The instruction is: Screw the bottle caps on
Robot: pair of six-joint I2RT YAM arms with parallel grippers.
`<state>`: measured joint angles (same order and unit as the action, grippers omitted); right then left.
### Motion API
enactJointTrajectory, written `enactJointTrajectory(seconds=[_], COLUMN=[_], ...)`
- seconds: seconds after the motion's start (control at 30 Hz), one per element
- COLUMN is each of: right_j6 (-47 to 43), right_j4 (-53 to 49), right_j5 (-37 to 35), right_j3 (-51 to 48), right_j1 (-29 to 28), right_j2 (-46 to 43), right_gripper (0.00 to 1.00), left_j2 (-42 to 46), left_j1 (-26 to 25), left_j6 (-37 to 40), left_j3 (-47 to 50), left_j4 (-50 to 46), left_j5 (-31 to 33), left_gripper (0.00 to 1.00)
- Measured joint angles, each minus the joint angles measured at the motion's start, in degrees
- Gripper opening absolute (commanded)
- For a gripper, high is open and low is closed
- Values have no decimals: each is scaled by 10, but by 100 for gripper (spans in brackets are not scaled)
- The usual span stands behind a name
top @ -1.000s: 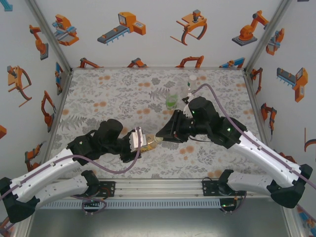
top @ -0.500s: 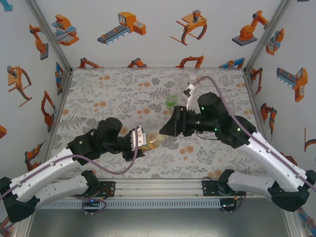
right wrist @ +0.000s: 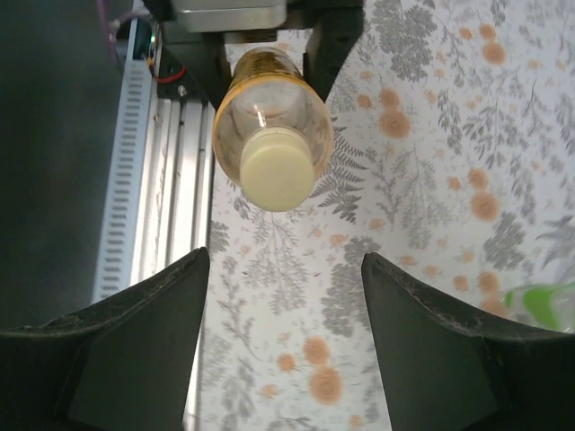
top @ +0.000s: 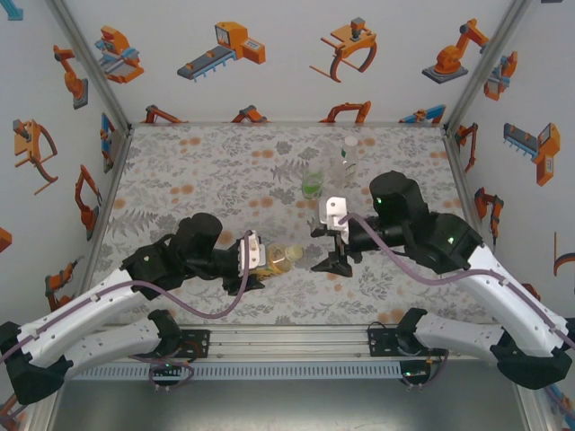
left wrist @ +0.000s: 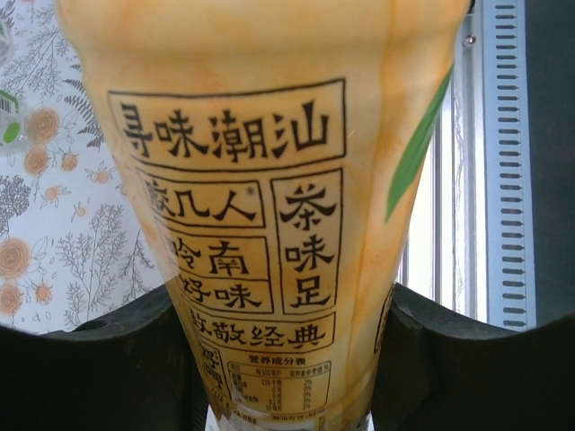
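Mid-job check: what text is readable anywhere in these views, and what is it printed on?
All of it is on the yellow label of the amber bottle, in the left wrist view:
"寻味潮汕": top box
"茶味足": right box, read downward
"岭南好味": left box, two rows
"致敬经典": bottom box
"几人®": middle box; the character before it is unclear
Small table beneath: too small to read.

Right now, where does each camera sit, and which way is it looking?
Top external: above and behind the arms, looking down at the table; both arms show.
Left wrist: on the left arm, facing the amber bottle clamped between the left fingers.
Right wrist: on the right arm, facing that bottle's cap past the open right fingers.
All three share the amber bottle.
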<state>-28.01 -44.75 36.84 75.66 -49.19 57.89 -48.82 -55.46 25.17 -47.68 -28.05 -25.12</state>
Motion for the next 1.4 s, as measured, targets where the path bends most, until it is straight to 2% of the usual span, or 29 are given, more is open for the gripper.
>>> enactJointTrajectory(seconds=[0.17, 0.37, 0.57, 1.03, 1.4], right_j6=[-133, -197, -215, -221, -222], right_j4=[-42, -40, -33, -24, -19], right_j5=[38, 75, 102, 122, 122], right_j3=[33, 35, 35, 35, 28], right_j1=[0, 0, 0, -12, -13], right_j2=[18, 26, 45, 51, 53], right_gripper=[59, 56, 50, 42, 42], left_j2=[-9, -24, -26, -25, -23], left_j1=[0, 0, 0, 0, 0], left_j6=[2, 5, 6, 6, 6], left_j3=[-3, -4, -8, -10, -12], left_j4=[-3, -12, -15, -21, -27], left_j5=[-13, -31, -40, -43, -43], left_gripper=[0, 0, 0, 0, 0])
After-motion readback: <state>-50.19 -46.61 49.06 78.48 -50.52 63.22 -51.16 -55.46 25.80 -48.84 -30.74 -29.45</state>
